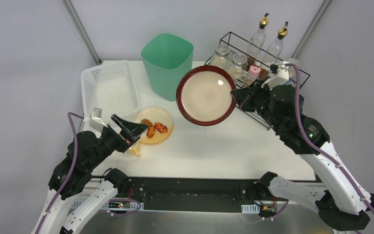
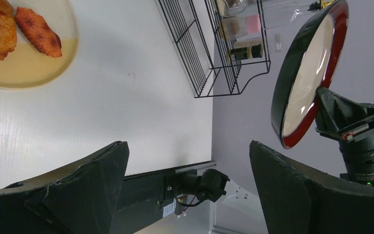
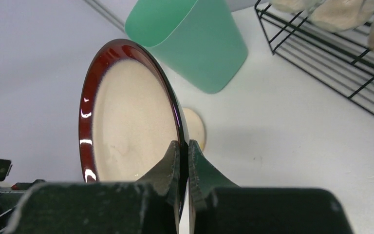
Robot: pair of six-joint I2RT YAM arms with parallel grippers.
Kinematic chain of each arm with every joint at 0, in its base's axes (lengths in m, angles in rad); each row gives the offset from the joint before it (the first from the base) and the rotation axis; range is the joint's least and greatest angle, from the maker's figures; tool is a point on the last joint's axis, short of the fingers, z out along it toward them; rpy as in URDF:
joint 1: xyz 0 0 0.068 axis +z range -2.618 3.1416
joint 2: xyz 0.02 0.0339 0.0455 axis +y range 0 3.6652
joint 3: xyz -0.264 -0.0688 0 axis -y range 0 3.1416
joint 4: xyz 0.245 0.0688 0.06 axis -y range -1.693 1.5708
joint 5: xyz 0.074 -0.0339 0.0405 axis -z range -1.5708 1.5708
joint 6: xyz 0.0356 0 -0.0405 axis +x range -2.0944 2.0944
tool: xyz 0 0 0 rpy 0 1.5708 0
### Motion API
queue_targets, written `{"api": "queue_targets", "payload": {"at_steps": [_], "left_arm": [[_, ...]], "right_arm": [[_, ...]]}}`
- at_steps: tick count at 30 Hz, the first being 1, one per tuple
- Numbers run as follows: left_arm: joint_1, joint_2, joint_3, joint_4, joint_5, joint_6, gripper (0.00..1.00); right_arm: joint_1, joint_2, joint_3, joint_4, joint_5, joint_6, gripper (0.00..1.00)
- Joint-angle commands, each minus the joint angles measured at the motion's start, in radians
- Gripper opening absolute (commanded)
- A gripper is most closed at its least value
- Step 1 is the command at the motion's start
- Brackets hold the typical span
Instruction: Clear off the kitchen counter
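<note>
My right gripper (image 1: pixel 234 96) is shut on the rim of a red-rimmed beige plate (image 1: pixel 206 95) and holds it tilted above the white kitchen counter (image 1: pixel 224 146). The right wrist view shows both fingers pinching the plate's (image 3: pixel 126 122) edge at my right gripper (image 3: pixel 183 146). A small yellow plate (image 1: pixel 158 117) with fried food pieces (image 1: pixel 160 127) lies on the counter at front left. My left gripper (image 1: pixel 132 132) is open and empty high above the counter. The left wrist view shows my left gripper (image 2: pixel 187 146), the yellow plate (image 2: pixel 29 68) and the held plate (image 2: pixel 304 83).
A green bin (image 1: pixel 168 63) stands at the back centre. A white perforated basket (image 1: pixel 85 92) sits at the back left. A black wire rack (image 1: pixel 268 73) with jars and bottles stands at the back right, close behind my right gripper.
</note>
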Motion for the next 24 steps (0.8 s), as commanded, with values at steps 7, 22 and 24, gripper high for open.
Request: {"api": "queue_targets", "payload": {"at_steps": [7, 22, 24], "left_arm": [[0.006, -0.045, -0.038, 0.087, 0.006, -0.159, 1.00], [0.005, -0.031, -0.057, 0.089, -0.004, -0.179, 1.00], [0.006, -0.029, -0.053, 0.090, -0.007, -0.175, 0.99]], "right_arm": [[0.011, 0.026, -0.041, 0.267, -0.178, 0.221, 0.00], [0.105, 0.177, 0.006, 0.326, -0.250, 0.233, 0.00], [0.123, 0.191, 0.011, 0.334, -0.247, 0.231, 0.00]]}}
